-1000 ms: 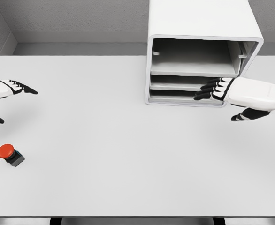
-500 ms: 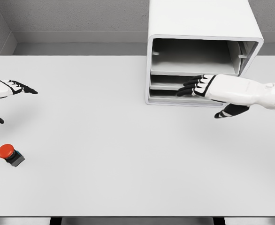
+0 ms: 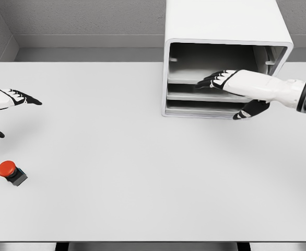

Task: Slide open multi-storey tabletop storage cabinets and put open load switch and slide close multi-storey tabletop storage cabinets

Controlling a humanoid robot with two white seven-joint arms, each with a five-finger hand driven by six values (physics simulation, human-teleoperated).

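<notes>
Right robot hand (image 3: 231,83) risen to cabinet (image 3: 223,31) shelves, fingertips visible

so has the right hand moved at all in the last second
Yes. The right hand rose and shifted left across the cabinet front, from the lower drawers up to the middle shelf.

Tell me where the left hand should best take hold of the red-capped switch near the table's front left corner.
Probably by the dark square base of the switch, fingers closing on opposite flat sides from above. The rounded red cap sits tilted toward the left and looks likelier to slip. The left hand, open, waits behind the switch at the table's left edge, so a short reach toward the robot and down suits.
</notes>
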